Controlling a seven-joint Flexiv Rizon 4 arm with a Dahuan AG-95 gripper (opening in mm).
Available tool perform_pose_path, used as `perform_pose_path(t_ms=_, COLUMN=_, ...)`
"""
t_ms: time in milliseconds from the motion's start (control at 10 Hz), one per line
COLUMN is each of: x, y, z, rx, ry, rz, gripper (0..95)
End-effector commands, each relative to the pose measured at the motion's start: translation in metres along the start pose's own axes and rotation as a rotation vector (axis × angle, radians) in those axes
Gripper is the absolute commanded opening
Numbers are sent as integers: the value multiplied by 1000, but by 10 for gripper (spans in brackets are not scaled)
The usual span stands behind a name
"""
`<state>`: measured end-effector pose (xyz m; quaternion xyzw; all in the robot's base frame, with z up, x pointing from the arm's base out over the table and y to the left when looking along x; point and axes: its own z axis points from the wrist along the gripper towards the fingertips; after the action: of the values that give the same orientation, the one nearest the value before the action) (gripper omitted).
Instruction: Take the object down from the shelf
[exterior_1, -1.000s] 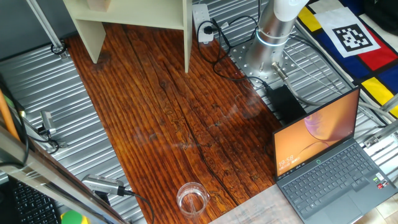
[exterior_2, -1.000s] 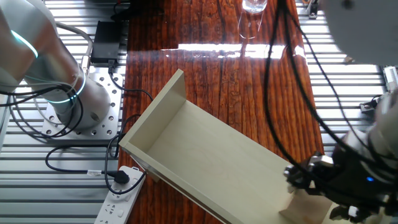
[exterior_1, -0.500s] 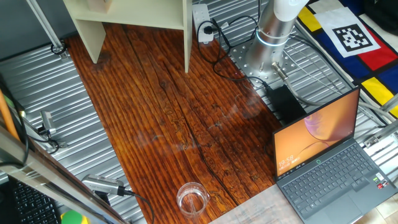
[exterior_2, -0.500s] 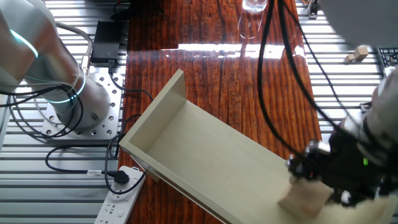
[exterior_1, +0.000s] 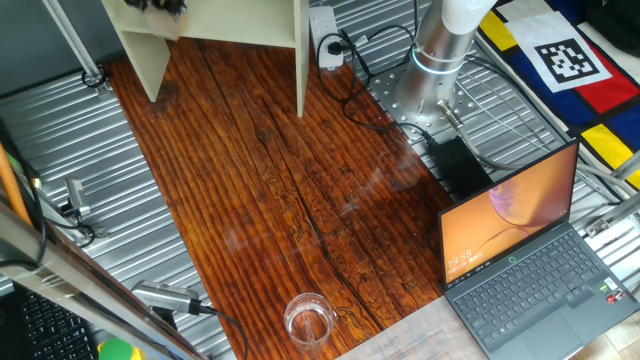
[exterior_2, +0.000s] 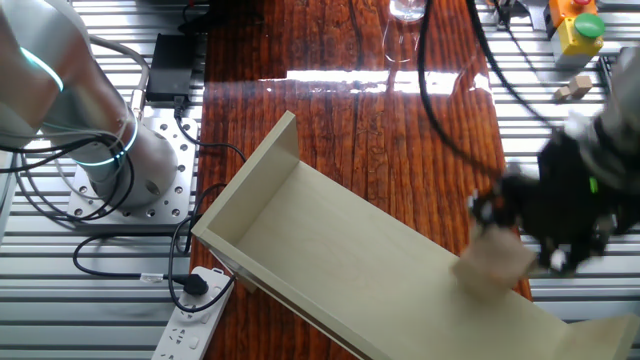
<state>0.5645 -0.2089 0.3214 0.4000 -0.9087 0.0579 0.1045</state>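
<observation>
The cream shelf (exterior_2: 350, 240) lies as a long flat board across the other fixed view. Its upright legs show at the top left of one fixed view (exterior_1: 140, 55). My gripper (exterior_2: 497, 238), black and motion-blurred, is at the shelf's right end. It is shut on the small light-tan wooden cube (exterior_2: 496, 265), which hangs blurred at its fingers just over the shelf board. In one fixed view the gripper (exterior_1: 156, 4) is only a dark blur at the top edge, and the cube is a light-tan patch just under it.
A clear glass (exterior_1: 309, 320) stands at the near end of the wooden tabletop (exterior_1: 280, 190). A laptop (exterior_1: 530, 270), a black adapter (exterior_1: 460, 165), cables and a power strip (exterior_2: 195, 305) lie by the arm's base (exterior_2: 90, 130). A yellow button box (exterior_2: 575, 25) sits at the far right.
My gripper has moved up the other fixed view along the shelf's right end, carrying the cube with it. In one fixed view its dark blur now covers the cube's former spot.
</observation>
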Motion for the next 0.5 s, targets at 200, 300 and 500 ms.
perform_pose_path(t_ms=200, x=-46, y=25, z=-9, rx=-12, ry=-39, rz=108, gripper=0)
perform_pose_path(t_ms=300, x=-61, y=39, z=-10, rx=-10, ry=-59, rz=147, gripper=0)
perform_pose_path(t_ms=500, x=-76, y=49, z=-10, rx=-7, ry=-88, rz=177, gripper=0)
